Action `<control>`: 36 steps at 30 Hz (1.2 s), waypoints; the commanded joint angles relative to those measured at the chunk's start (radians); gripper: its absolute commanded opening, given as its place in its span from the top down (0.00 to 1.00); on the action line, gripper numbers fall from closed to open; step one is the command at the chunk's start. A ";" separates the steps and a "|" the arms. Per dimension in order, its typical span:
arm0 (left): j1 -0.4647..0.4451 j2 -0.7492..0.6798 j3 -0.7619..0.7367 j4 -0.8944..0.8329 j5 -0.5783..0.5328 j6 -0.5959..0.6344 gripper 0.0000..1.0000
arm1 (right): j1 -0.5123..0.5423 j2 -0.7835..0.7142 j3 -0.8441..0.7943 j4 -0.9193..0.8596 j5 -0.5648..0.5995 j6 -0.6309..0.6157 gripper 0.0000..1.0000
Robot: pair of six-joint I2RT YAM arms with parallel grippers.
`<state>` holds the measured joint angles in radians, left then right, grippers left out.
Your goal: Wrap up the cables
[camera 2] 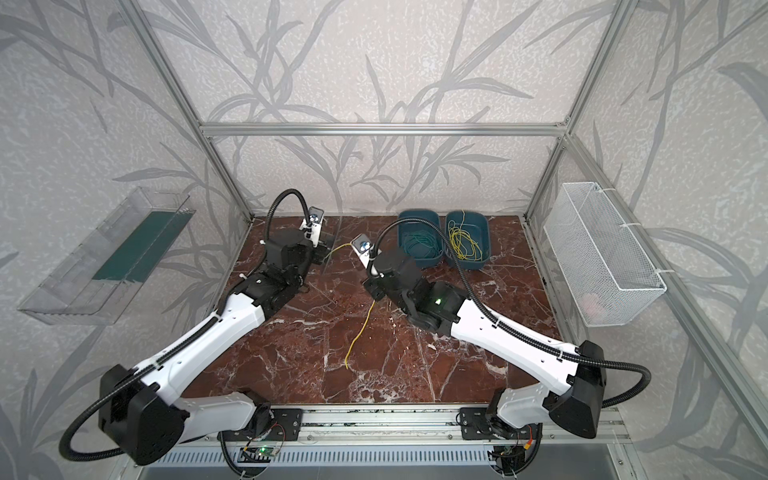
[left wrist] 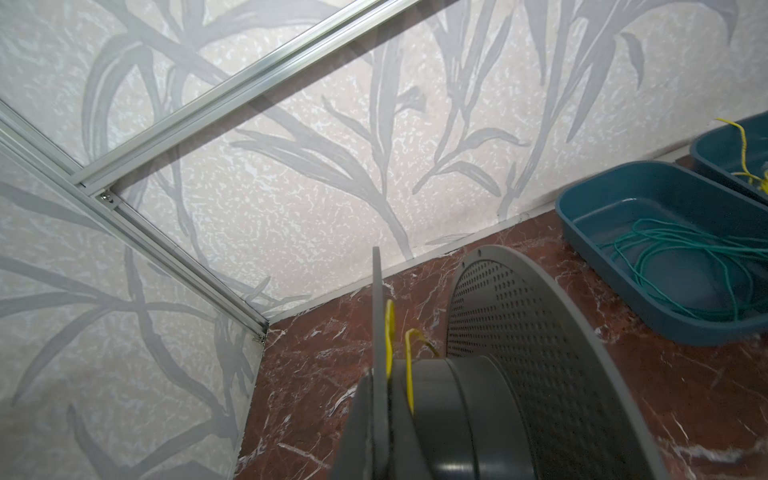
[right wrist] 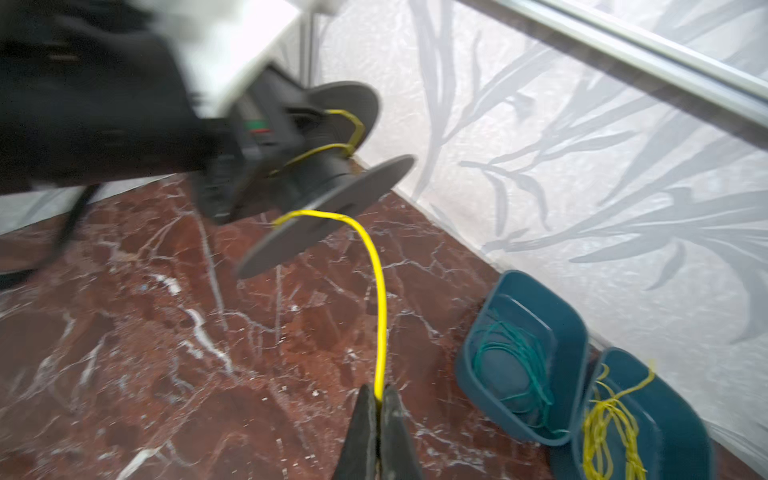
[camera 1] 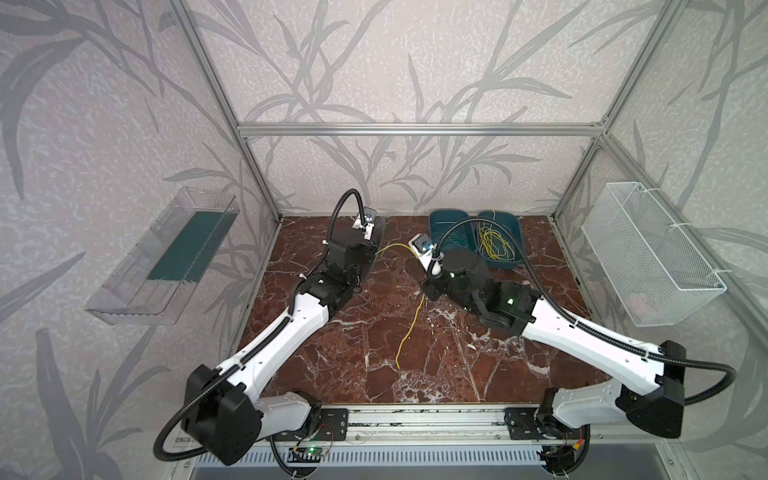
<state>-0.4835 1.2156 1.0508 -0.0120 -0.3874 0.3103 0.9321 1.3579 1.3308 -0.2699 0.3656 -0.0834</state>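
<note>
Counted: two arms, two dark teal oval plastic bins, one grey plastic spool with a perforated flange (left wrist: 540, 374), one clear plastic wall tray (camera 1: 137, 282) and one white wire mesh basket (camera 1: 648, 257). One bin (camera 2: 415, 224) holds a loose coil of thin green cable (camera 2: 419, 247). The bin beside it (camera 2: 478, 228) holds a tangle of thin bright yellow cables (camera 2: 463, 245). A further long yellow cable (right wrist: 383, 324) is out on the red-brown marble tabletop (camera 1: 457, 365).

The left arm stretches toward the back left of the table. The left gripper (left wrist: 374, 407) is pressed together on the spool's thin flange and holds the spool off the marble. The right arm reaches to the table's middle. The right gripper (right wrist: 377, 411) is pinched on the long yellow cable. That cable arcs from the spool's core over a flange to the right fingers. It then trails across the marble toward the front edge, where its free end lies.

In both top views the wrist hides the right fingers and the spool shows only faintly. The left gripper is blurred in the right wrist view. The turns of cable on the core are too few and too blurred to count
</note>
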 commanded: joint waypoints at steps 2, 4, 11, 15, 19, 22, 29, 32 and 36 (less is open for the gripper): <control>-0.016 -0.130 -0.015 -0.195 0.136 0.112 1.00 | -0.118 -0.009 0.081 -0.027 0.002 -0.054 1.00; -0.029 -0.179 -0.027 -0.256 0.169 0.141 1.00 | -0.150 0.015 0.118 -0.036 -0.026 -0.063 1.00; -0.067 -0.296 -0.032 -0.428 0.295 0.199 1.00 | -0.252 0.120 0.264 -0.058 -0.095 -0.051 1.00; -0.086 -0.375 -0.044 -0.454 0.303 0.207 1.00 | -0.380 0.178 0.300 -0.094 -0.189 0.031 1.00; -0.087 -0.412 -0.047 -0.452 0.337 0.175 1.00 | -0.403 0.185 0.179 -0.090 -0.299 0.109 1.00; -0.087 -0.412 -0.088 -0.393 0.355 0.126 1.00 | -0.379 0.159 -0.022 -0.002 -0.353 0.185 1.00; -0.086 -0.396 -0.125 -0.280 0.470 0.006 1.00 | -0.332 0.269 -0.225 0.094 -0.441 0.262 1.00; -0.086 -0.376 -0.133 -0.255 0.489 -0.042 1.00 | -0.319 0.337 -0.246 0.135 -0.464 0.274 1.00; -0.086 -0.347 -0.167 -0.215 0.438 -0.128 1.00 | -0.280 0.427 -0.270 0.181 -0.450 0.281 1.00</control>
<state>-0.5747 0.8791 0.8810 -0.3614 0.0723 0.2680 0.6418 1.7336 1.0927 -0.1112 -0.1390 0.1722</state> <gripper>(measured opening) 0.056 0.049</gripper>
